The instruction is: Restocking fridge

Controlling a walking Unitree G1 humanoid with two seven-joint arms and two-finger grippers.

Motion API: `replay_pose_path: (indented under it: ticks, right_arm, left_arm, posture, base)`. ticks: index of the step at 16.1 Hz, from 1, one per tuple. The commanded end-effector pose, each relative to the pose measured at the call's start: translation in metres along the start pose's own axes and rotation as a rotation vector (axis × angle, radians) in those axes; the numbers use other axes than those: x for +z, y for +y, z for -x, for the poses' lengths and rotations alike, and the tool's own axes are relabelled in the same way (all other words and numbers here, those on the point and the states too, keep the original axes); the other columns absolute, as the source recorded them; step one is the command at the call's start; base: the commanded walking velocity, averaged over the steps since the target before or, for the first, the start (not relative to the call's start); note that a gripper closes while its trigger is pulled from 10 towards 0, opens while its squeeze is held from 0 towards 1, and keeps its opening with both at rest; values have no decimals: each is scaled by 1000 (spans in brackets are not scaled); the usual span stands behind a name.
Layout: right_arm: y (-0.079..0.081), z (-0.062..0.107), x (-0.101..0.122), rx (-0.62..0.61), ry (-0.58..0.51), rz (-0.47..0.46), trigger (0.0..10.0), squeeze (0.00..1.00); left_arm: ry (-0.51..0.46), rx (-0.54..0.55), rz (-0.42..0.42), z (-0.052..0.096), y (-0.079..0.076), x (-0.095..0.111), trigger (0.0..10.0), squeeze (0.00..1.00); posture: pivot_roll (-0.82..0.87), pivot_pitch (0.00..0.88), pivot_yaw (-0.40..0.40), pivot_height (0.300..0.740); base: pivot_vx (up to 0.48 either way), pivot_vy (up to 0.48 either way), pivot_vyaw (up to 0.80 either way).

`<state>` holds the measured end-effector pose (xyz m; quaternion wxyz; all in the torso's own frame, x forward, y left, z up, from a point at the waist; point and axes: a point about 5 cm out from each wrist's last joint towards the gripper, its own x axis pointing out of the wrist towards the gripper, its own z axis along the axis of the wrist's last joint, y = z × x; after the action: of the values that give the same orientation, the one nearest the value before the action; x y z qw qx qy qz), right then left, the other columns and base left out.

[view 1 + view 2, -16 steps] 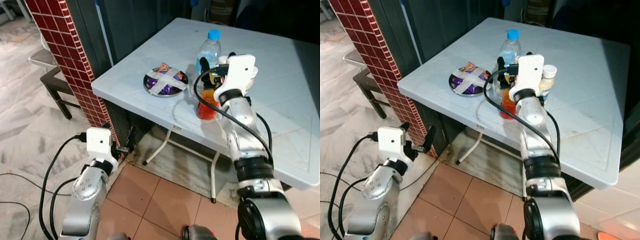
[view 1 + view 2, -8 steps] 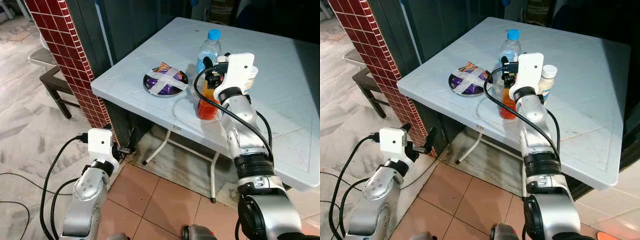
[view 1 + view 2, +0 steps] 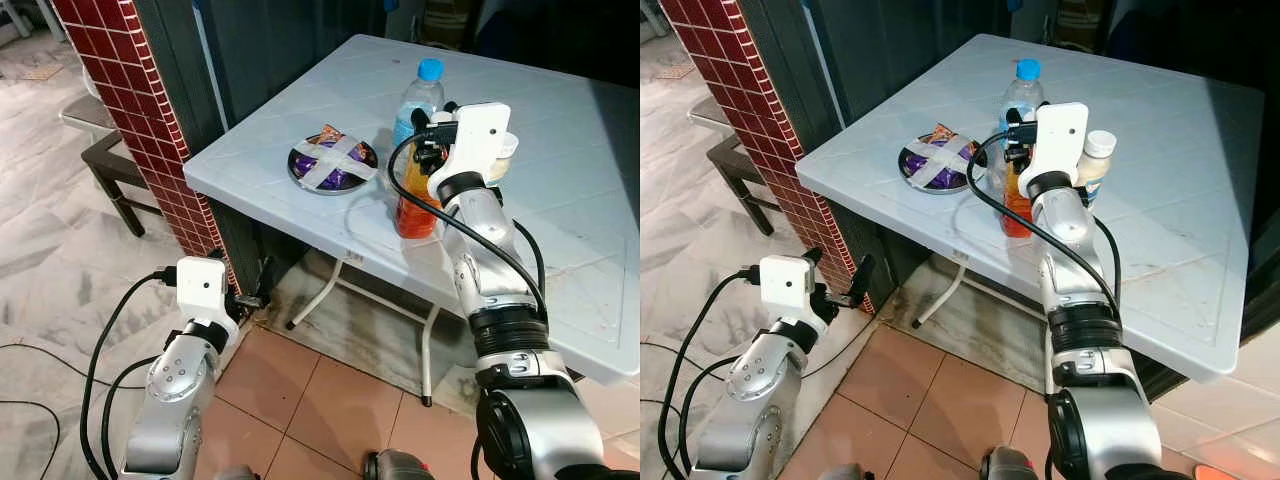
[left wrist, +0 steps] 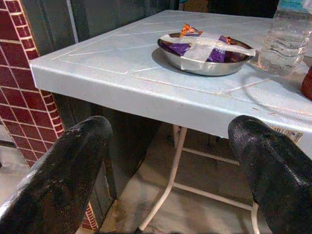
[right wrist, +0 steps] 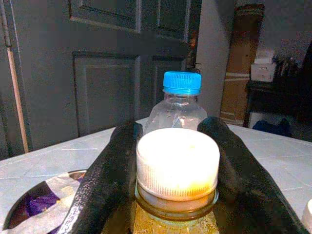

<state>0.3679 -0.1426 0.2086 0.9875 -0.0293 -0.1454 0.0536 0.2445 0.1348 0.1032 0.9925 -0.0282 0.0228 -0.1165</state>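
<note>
Orange drink bottle (image 3: 415,205), white cap: upright on the white surface (image 3: 560,190), just in front of the water bottle (image 3: 416,98). Right end effector (image 5: 170,170): fingers (image 5: 109,180) clamped on either side of the orange bottle's neck below the cap. Foil-taped bowl (image 3: 332,163): beside the orange bottle, nearer the brick pillar (image 3: 140,110). Left end effector (image 4: 170,161): fingers spread wide, empty, low beside the surface's edge.

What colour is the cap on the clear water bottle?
Bright blue. The water bottle's cap shows best in the right wrist view, behind the white-capped orange bottle.
</note>
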Motion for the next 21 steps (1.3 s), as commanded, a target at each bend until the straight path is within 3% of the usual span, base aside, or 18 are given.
replay_pose_path:
  ticks: [1, 5, 7, 9, 10, 11, 14, 18, 21]
  right_arm:
    - [1, 1, -4, 7, 23, 8, 0, 0]
    - [2, 7, -5, 7, 13, -1, 0, 0]
    - [6, 20, -3, 32, -25, -23, 0, 0]
    - [14, 36, 1, 109, -74, 26, 0, 0]
    - [15, 50, 4, 145, -104, 94, 8510, 0]
    - [14, 56, 5, 136, -101, 93, 10000, 0]
    - [20, 70, 15, 152, -125, 104, 10000, 0]
    - [39, 75, 27, 232, -126, -13, 10000, 0]
    - [36, 79, 23, 226, -94, -6, 10000, 0]
  left_arm:
    - [5, 0, -16, 0, 1, 1, 10000, 0]
    - [9, 8, -24, 0, 2, 0, 10000, 0]
    - [29, 40, -36, 0, 4, -4, 10000, 0]
    - [33, 65, -46, 1, 5, -6, 10000, 0]
    - [33, 68, -45, 0, 4, -7, 10000, 0]
    - [31, 70, -43, -2, 4, -7, 10000, 0]
    - [25, 88, -44, -7, 3, -6, 10000, 0]
    - [15, 105, -48, -15, 3, -5, 10000, 0]
    - [14, 122, -35, -17, 4, -6, 10000, 0]
  posture:
    - [50, 45, 52, 740]
    - [54, 33, 48, 740]
    - [53, 23, 44, 740]
    - [50, 13, 42, 740]
    - [45, 0, 40, 740]
    - [39, 0, 39, 740]
    - [27, 0, 41, 740]
    - [16, 0, 37, 740]
    - [11, 0, 29, 740]
  base:
    - [0, 0, 0]
    - [0, 0, 0]
    - [0, 0, 0]
    - [0, 0, 0]
    - [0, 0, 0]
    - [0, 0, 0]
    - [0, 0, 0]
    - [0, 0, 0]
    - [0, 0, 0]
